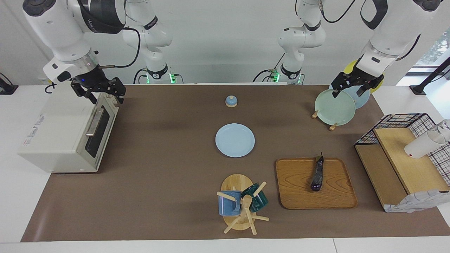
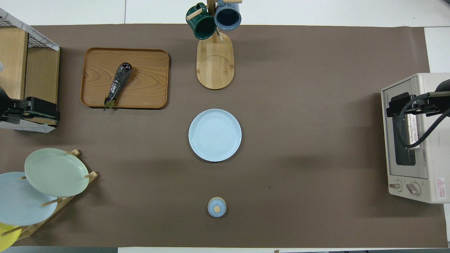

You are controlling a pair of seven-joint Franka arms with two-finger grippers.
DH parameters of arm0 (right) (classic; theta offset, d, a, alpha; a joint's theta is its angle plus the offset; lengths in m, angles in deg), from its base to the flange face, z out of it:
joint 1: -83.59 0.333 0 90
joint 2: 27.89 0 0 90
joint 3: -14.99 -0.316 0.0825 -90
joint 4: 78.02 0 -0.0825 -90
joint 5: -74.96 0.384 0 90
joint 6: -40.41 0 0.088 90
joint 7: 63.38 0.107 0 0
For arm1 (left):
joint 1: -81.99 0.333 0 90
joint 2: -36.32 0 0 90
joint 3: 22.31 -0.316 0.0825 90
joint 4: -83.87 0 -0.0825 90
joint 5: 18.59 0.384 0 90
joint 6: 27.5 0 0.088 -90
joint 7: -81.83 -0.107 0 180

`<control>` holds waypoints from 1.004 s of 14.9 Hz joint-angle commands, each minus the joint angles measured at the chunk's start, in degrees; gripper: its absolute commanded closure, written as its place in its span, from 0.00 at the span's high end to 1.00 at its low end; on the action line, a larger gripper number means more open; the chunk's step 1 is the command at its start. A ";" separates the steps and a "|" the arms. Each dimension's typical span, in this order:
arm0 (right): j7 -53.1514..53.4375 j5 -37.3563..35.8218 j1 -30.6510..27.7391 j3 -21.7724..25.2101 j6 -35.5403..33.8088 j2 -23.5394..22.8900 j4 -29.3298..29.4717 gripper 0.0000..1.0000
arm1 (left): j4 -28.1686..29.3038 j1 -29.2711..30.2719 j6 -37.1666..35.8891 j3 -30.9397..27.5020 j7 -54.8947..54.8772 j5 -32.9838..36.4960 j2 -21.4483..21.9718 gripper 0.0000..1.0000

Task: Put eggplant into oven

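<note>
A slim dark purple eggplant lies on a wooden tray, its green stem end pointing toward the robots. At the right arm's end of the table stands the cream-white oven with its dark glass door shut. My right gripper hangs open and empty over the oven's top front edge, above the door handle. My left gripper hangs open and empty by the plate rack at the left arm's end. It is well apart from the eggplant.
A light blue plate lies mid-table, with a small blue lid nearer the robots. A mug tree holding two mugs stands beside the tray. A plate rack and a wooden shelf with a wire basket flank the tray.
</note>
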 commanded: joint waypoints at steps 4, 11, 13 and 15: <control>0.78 0.41 -0.26 -0.33 -0.71 0.29 0.23 1.00 | -0.73 0.48 -0.31 -0.04 -1.23 -0.22 0.18 1.00; 0.08 0.32 -0.17 -0.33 1.47 1.52 -2.66 0.68 | 1.55 0.22 3.28 0.05 -1.67 -0.22 0.97 1.00; -0.27 0.32 -0.69 -0.33 4.81 2.48 -5.91 0.00 | 2.44 -0.13 5.04 0.05 -5.26 -0.22 1.32 1.00; -0.10 0.32 -0.87 -0.24 10.94 5.02 -12.31 0.00 | 2.44 -0.22 5.40 0.05 -6.24 -0.31 0.63 1.00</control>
